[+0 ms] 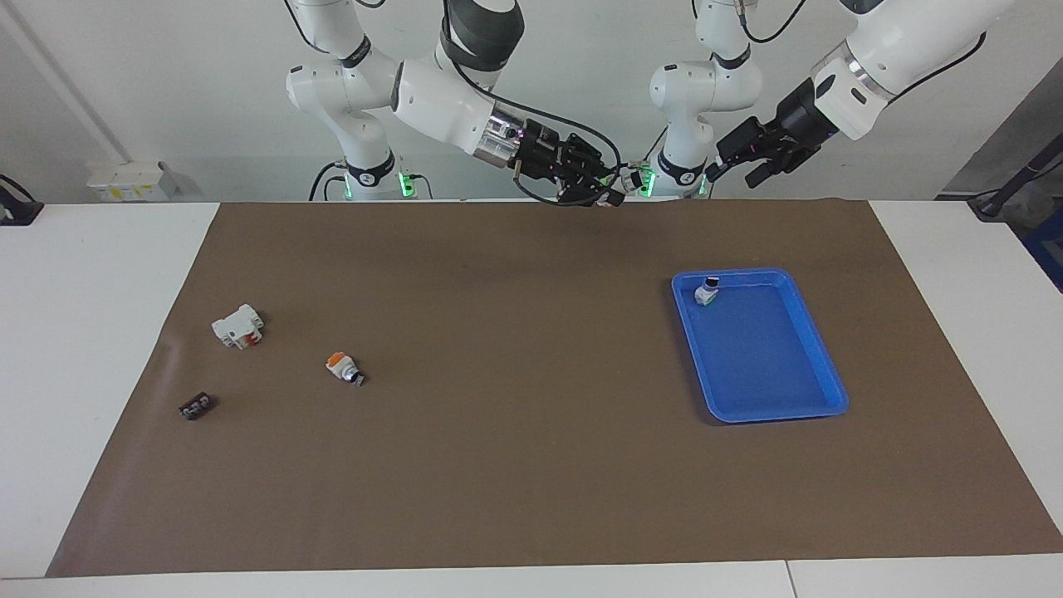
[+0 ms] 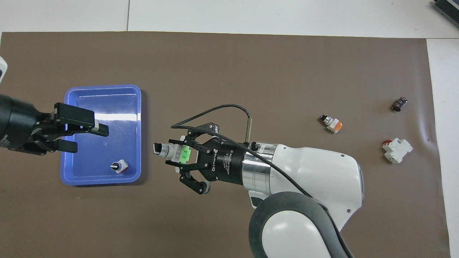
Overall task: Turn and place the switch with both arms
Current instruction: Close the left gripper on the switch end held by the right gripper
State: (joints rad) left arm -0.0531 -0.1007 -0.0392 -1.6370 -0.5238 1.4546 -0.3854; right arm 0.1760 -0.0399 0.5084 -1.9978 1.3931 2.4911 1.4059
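The right gripper [image 2: 175, 154] holds the switch [image 2: 171, 152] aloft over the table [image 2: 251, 71], its fingers clamped on the green end and the knob pointing to 9 o'clock. There the left gripper [image 2: 86, 134] hangs over the blue tray [image 2: 103, 89], fingers spread. The step looks like a handover — the left gripper must next line up on the knob end and close

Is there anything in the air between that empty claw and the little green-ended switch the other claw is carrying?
Nothing visible. The right gripper holds the small white switch with a green block aloft, knob end pointing toward the open left gripper, which is raised over the blue plastic tray. Only open air separates them.
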